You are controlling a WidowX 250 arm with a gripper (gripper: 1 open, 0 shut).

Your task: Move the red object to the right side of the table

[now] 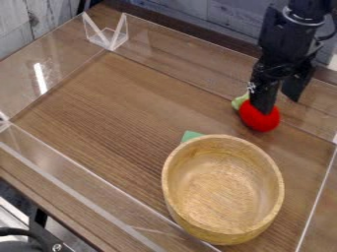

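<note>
one red object, one wooden bowl and one black gripper show on the table. a single small green piece peeks out from behind the bowl's far rim, and a clear acrylic stand sits at the far left corner.

the red object lies near the right side of the table, a little beyond the bowl and apart from it, with its green leafy top pointing left. the bowl stands upright and empty in the near right part of the table, close to the low clear wall.

the arm reaches in from the top right, its black wrist upright and the gripper pointing straight down over the red object. the fingers are spread wide; one dark finger hangs right in front of the toy's upper part, and the other sits further right and higher in the picture. nothing is gripped, and whether a fingertip touches the toy cannot be told from this view.
</note>
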